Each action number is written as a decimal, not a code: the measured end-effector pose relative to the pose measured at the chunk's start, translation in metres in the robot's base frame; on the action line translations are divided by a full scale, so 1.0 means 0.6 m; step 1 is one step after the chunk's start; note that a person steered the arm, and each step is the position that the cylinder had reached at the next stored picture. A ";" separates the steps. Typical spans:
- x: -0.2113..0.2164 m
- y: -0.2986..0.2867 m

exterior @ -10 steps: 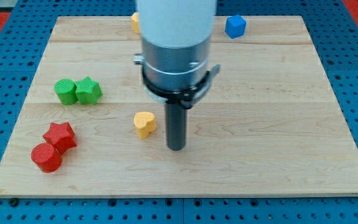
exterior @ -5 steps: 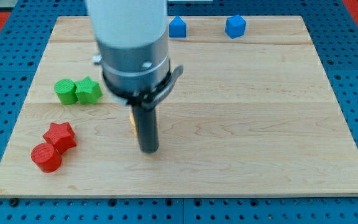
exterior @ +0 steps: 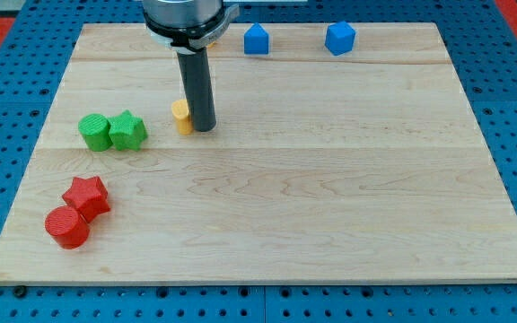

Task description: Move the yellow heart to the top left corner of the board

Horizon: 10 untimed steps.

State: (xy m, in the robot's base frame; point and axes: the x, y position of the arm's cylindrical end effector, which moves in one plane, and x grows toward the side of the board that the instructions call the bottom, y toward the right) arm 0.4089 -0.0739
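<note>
We are pushing the heart [exterior: 181, 116], touching our tip [exterior: 204, 128] on its left; no claw, nothing held; it is looking light and rigid, sliding easily.

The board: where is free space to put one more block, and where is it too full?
Free: the board from my tip to the view's right edge, below the two blue blocks; also the strip along the view's bottom. Crowded: the view's left, with the green pair, the red pair, and the yellow heart touching my tip's left side.
</note>
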 end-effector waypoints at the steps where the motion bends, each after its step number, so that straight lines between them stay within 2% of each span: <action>1: -0.016 -0.052; 2: -0.003 -0.081; 4: -0.094 -0.134; 6: -0.171 -0.061; 7: -0.217 -0.069; 9: -0.193 -0.091; 10: -0.157 -0.149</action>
State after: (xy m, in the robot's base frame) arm 0.3146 -0.1632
